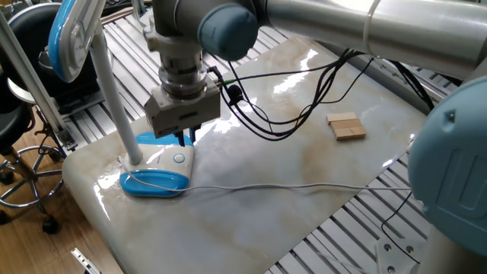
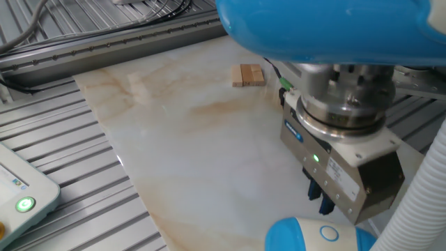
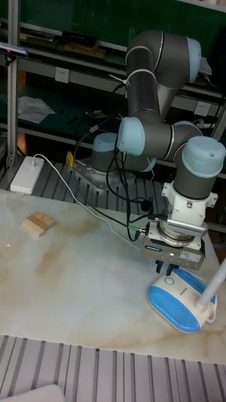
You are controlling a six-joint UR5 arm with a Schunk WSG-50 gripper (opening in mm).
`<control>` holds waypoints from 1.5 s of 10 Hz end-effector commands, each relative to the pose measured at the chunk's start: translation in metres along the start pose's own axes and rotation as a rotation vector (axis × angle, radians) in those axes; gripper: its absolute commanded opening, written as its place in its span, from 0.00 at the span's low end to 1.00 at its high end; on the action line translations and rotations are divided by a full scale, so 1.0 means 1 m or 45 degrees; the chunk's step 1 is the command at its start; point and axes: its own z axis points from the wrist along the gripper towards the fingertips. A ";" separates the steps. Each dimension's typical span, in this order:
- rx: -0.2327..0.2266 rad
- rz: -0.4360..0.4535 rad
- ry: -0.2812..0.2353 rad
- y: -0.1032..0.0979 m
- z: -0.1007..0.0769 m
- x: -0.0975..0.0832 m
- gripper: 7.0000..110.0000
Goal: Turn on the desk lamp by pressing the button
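Note:
The desk lamp stands at the table's left end in one fixed view, with a blue-and-white base (image 1: 156, 172), a pale stem (image 1: 112, 95) and a blue-rimmed head (image 1: 71, 34). Its button (image 1: 178, 158) is a small white disc on the base top, also seen as the button (image 2: 327, 233) and the button (image 3: 169, 282). My gripper (image 1: 185, 137) hangs point-down just above and behind the button, apart from it. The gripper (image 2: 319, 201) and gripper (image 3: 165, 269) appear low over the base (image 3: 182, 299). No view shows the fingertip gap plainly.
A wooden block (image 1: 346, 126) lies far right on the marble table (image 1: 251, 213). The lamp's thin white cord (image 1: 289, 185) runs across the front. Black cables (image 1: 304, 99) trail from the wrist. A white-and-teal pendant (image 2: 17, 195) sits on the slatted frame.

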 end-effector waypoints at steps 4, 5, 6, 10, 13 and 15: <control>-0.018 -0.118 -0.049 0.010 0.012 0.003 0.15; -0.044 -0.142 -0.052 0.012 0.010 0.005 0.15; -0.028 -0.147 -0.051 0.009 0.010 0.006 0.15; -0.017 -0.155 -0.072 0.010 0.018 0.006 0.15; -0.016 -0.143 -0.088 0.013 0.027 0.004 0.15; -0.015 -0.141 -0.096 0.014 0.032 0.003 0.15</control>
